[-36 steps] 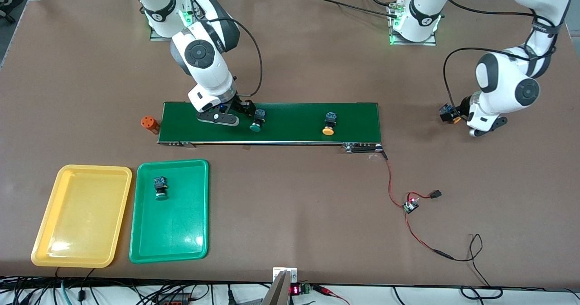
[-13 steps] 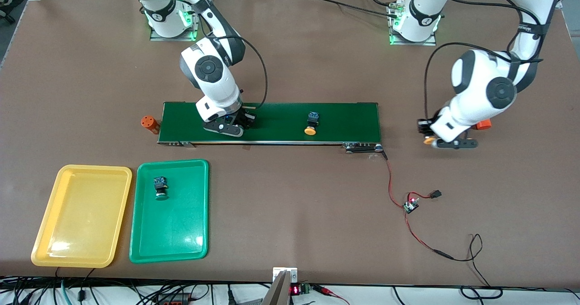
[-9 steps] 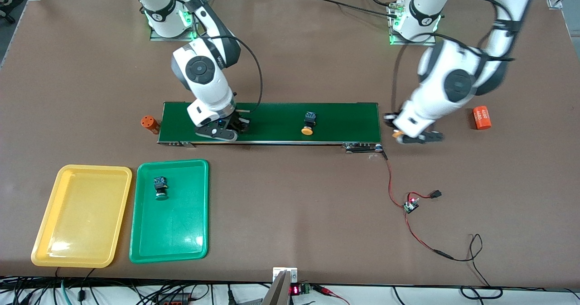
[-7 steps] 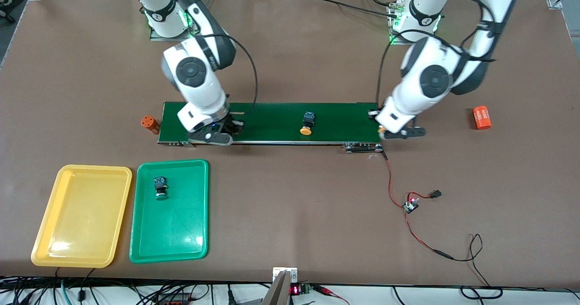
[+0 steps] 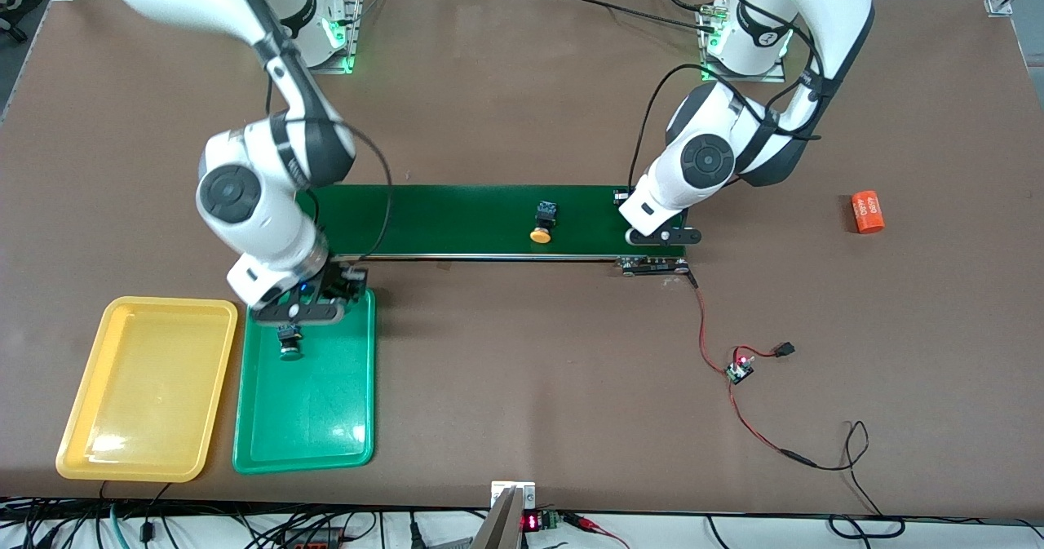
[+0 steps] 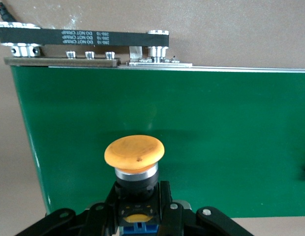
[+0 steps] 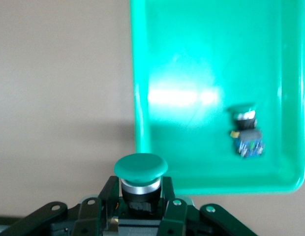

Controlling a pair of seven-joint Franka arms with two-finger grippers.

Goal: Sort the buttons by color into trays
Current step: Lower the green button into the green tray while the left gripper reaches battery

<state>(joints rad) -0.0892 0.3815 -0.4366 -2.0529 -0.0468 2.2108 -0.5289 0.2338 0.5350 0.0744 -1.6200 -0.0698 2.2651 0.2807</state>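
From the front, the right arm's wrist hides part of the right gripper [image 5: 314,300] and the green button [image 7: 140,167] it carries; only the wrist view shows that button, its body cut off at the 6 o'clock edge. The left arm's wrist likewise covers part of the left gripper [image 5: 652,235], so the yellow button [image 6: 134,153] it holds is unseen from the front. The orange cylinder's [image 5: 867,211] lettering is too small to read.
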